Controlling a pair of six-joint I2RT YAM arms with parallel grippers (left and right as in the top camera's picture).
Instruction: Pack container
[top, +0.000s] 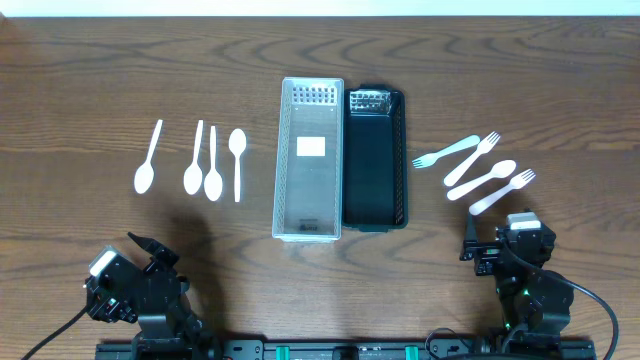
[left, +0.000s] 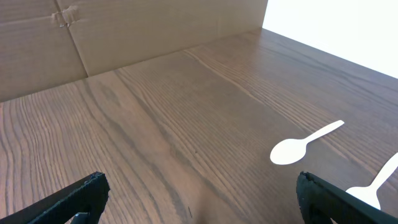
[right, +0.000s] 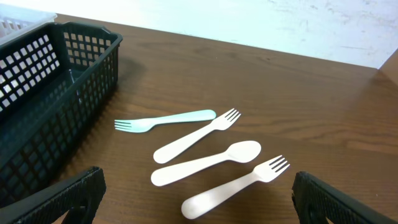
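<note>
A clear white basket (top: 281, 160) and a black mesh basket (top: 404, 160) stand side by side at the table's middle. Several white spoons lie to their left, the leftmost (top: 147, 158) apart from the other three (top: 213, 165). To the right lie a pale green fork (top: 445, 153), a white fork (top: 470, 160), a white spoon (top: 482, 180) and another white fork (top: 502, 192). My left gripper (top: 150, 252) is open and empty near the front left edge. My right gripper (top: 505, 242) is open and empty just in front of the forks (right: 236, 186).
The left wrist view shows bare wood, one spoon (left: 298, 146) ahead and a second (left: 376, 183) at the right edge, with a cardboard wall (left: 124, 31) behind. The right wrist view shows the black basket (right: 68, 74) at left.
</note>
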